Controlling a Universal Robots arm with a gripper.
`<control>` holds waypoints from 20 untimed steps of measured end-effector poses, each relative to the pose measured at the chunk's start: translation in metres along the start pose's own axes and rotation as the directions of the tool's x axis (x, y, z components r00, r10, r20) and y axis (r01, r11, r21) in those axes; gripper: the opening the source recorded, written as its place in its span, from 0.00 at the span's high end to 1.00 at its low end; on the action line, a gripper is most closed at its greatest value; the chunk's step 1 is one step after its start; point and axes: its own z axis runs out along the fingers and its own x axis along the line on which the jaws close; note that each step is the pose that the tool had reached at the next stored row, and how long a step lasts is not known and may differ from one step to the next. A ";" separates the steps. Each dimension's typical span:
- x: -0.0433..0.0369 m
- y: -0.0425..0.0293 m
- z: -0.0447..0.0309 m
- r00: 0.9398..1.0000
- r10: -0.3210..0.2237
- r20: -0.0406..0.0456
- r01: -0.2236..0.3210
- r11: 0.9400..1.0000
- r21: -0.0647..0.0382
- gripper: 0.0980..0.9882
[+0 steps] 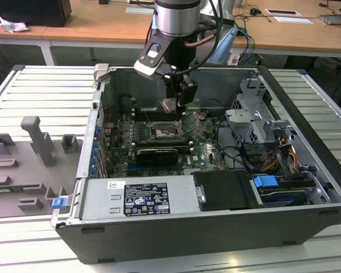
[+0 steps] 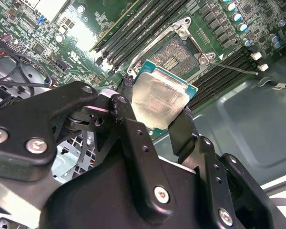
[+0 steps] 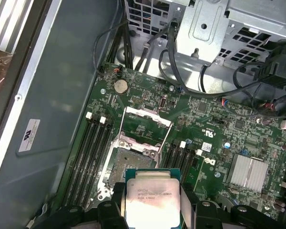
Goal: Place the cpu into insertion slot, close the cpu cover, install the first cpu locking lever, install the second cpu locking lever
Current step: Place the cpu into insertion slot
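**Gripper [image 1: 174, 107] reaching into the open computer case [image 1: 176, 242].** The jaws are gripping the cpu [image 1: 168, 104] by two opposite edges, closed only to its width, and nothing else is in their hold. The cpu is hanging above the insertion slot [image 1: 161, 134], apart from it and not yet seated.

In the first wrist view the cpu [image 3: 151, 198] is lying just off the insertion slot [image 3: 126, 160], on the side away from the cpu cover [image 3: 144, 128]. The cover appears to be standing swung back, leaving the slot bare. The cpu's edges are running at a slant to the slot's rim.

The exterior view is supplying the height gap above the slot. The second wrist view is supplying the fingertips [image 2: 182, 129] pressing the cpu's [image 2: 159, 100] edges, and a thin locking lever [image 2: 233, 67] lying swung out beside the slot [image 2: 175, 53].
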 end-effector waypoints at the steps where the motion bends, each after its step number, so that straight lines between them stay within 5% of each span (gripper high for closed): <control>1: 0.0000 0.0000 0.0002 1.000 0.000 0.000 0.000 1.000 0.000 0.50; 20: -0.0001 -0.0006 0.0066 1.000 0.000 0.000 0.000 1.000 0.000 0.50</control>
